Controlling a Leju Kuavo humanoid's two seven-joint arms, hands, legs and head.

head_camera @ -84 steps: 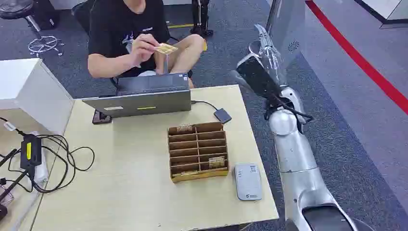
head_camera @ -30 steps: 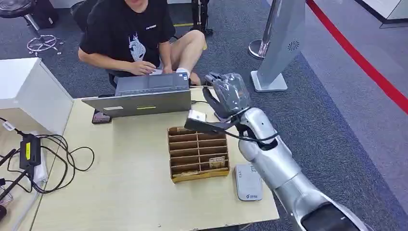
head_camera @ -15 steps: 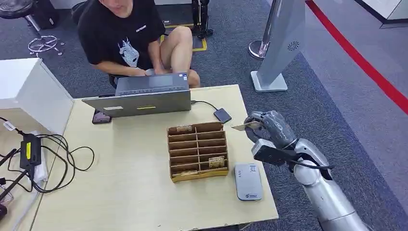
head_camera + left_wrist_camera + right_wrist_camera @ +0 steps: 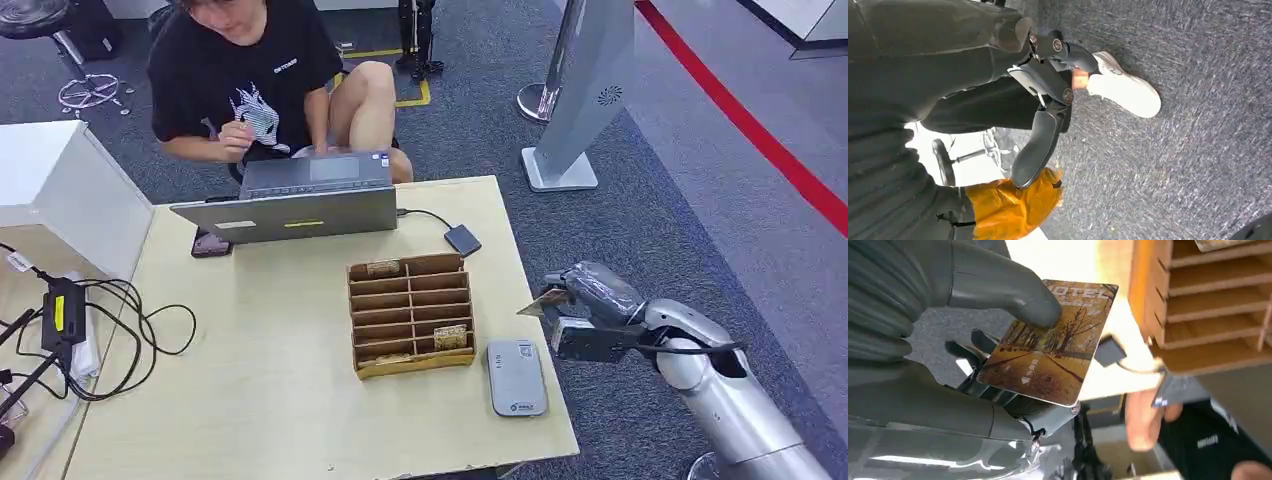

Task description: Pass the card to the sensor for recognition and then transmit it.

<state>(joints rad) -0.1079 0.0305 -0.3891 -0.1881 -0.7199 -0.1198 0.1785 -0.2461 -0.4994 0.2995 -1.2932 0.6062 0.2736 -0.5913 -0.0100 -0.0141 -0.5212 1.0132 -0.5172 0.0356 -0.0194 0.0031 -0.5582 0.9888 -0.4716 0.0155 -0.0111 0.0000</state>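
Grey carpet around a pale wooden table [image 4: 280, 400], where a person [image 4: 250, 80] sits behind a laptop [image 4: 300, 200].

Off the table's right edge, the right hand [image 4: 585, 295] pinches a card [image 4: 1050, 342] between thumb and fingers, above and beside the grey sensor [image 4: 516, 377] lying flat near the table's front corner. The card is glossy, printed with an amber avenue of autumn trees and lettering along one end. A wooden slotted box [image 4: 410, 313] sits just left of the sensor, with cards in some slots. The left hand [image 4: 1048, 100] hangs over the carpet, fingers loosely apart, holding nothing.
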